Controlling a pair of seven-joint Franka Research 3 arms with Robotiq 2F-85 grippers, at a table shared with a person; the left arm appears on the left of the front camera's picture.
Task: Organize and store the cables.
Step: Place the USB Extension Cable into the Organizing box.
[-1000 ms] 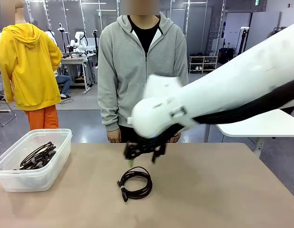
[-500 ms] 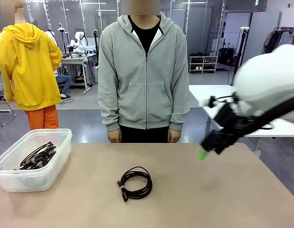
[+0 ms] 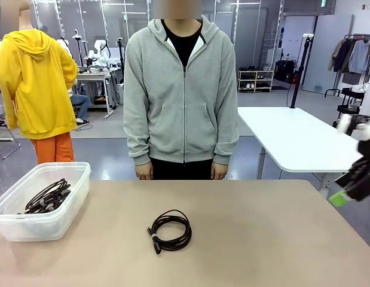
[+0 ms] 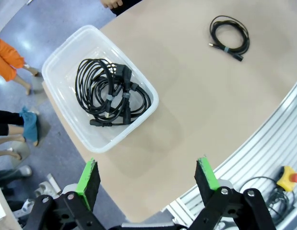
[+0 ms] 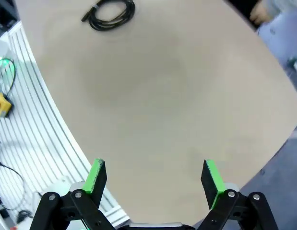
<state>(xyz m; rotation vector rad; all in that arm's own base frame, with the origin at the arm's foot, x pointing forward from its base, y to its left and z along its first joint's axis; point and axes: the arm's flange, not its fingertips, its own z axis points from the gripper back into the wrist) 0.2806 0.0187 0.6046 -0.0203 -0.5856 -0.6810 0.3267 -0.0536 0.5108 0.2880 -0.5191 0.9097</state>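
At the table's left edge sits my clear plastic bin (image 3: pixel 41 200), already holding a tangle of black cables (image 4: pixel 111 93) that lie against its bottom, toward the wall nearest the middle of the table. My left gripper (image 4: pixel 147 179) hangs high above the near left corner, its green pads spread wide with nothing between them. Moving right, one coiled cable (image 3: pixel 170 230) lies flat near the table's middle, a little toward my near edge, its plug end pointing toward me and a small tie holding the loops; it is well apart from the bin and touches nothing else. Across the far edge a person in a grey hoodie (image 3: pixel 180 89) stands with both hands hanging just past the table, not reaching in. My right gripper (image 5: pixel 154 178) is off past the right edge, raised, its pads likewise spread and empty, with the coil far off toward the top of its view. I judge the step in hand to be fetching this last loose coil. To do it well I would come straight down over one side of the ring, so one pad goes inside the loop and one outside, pinch across all the strands near the tie so none slips free, then lift clear before carrying it left and letting go well inside the bin's walls.
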